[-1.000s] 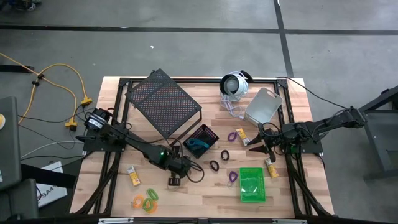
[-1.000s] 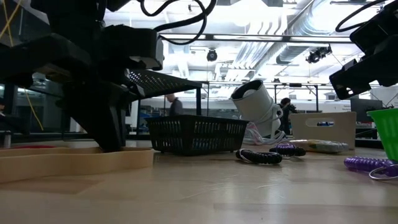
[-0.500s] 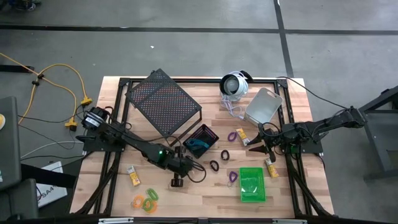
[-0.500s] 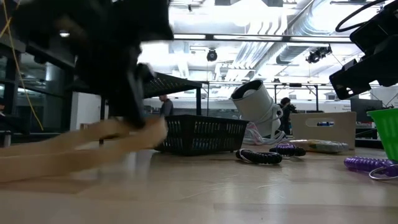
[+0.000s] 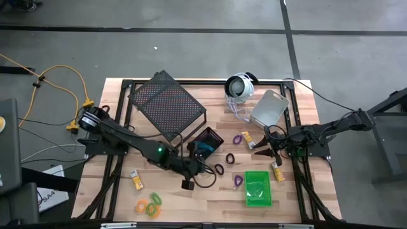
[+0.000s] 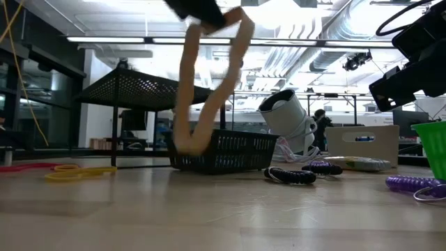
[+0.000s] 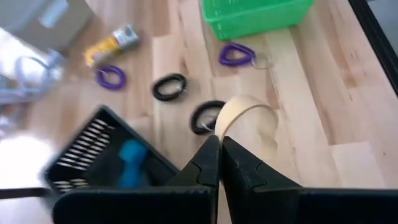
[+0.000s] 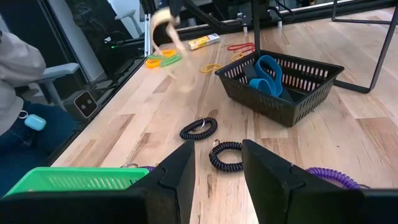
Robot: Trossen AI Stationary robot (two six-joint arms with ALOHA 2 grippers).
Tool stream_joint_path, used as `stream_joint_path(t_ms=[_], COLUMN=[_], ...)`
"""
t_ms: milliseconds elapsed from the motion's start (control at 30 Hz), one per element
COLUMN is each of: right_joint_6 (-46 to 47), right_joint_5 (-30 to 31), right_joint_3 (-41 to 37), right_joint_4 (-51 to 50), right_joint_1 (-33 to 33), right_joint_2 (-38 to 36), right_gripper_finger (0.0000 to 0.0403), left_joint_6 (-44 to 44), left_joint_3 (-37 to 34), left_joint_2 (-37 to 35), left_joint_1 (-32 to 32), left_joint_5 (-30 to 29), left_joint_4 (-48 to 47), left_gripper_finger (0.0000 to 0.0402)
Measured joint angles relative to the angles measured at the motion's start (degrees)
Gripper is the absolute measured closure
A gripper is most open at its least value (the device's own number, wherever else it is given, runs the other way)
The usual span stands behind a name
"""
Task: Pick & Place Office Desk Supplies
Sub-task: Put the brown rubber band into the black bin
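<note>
Two claws show over the desk (image 5: pixel 299 191). The left claw (image 7: pixel 220 144), fingers together, pinches a tan elastic loop (image 7: pixel 245 121) above the wood at five o'clock from the black bin (image 5: pixel 205 144). The right claw (image 8: pixel 217 163) hangs with fingers apart at twelve o'clock from the green bin (image 5: pixel 257 188), holding nothing.

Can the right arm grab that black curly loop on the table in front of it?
Probably yes. The right gripper is open and empty, and the black curly loop lies on bare wood just ahead of its fingers, with nothing between them. The black bin sits farther off.
</note>
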Motion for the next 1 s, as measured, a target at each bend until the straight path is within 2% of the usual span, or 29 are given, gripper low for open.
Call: stream_joint_path(t_ms=[233,400,567,767,1000], right_joint_6=[0.00,0.00,0.00,0.00,0.00], right_joint_5=[-0.01,0.00,0.00,0.00,0.00], right_joint_3=[0.00,0.00,0.00,0.00,0.00], right_joint_4=[0.00,0.00,0.00,0.00,0.00], right_joint_1=[0.00,0.00,0.00,0.01,0.00], right_joint_2=[0.00,-0.01,-0.01,0.00,0.00], right_gripper_finger=[0.0283,0.0283,0.0283,0.0283,0.0283], left_joint_6=[4.53,6.73,1.36,-9.79,-6.66], left_joint_3=[7.59,8.83,8.83,8.83,8.81], left_joint_2=[0.00,0.00,0.38,0.99,1.46], left_joint_1=[3.20,7.13,10.93,12.78,13.71], left_joint_5=[-0.58,-1.52,-3.32,-7.38,-6.52], left_joint_4=[-5.48,-7.34,-9.09,-12.26,-10.93], left_gripper_finger=[0.0401,0.0401,0.0401,0.0401,0.0401])
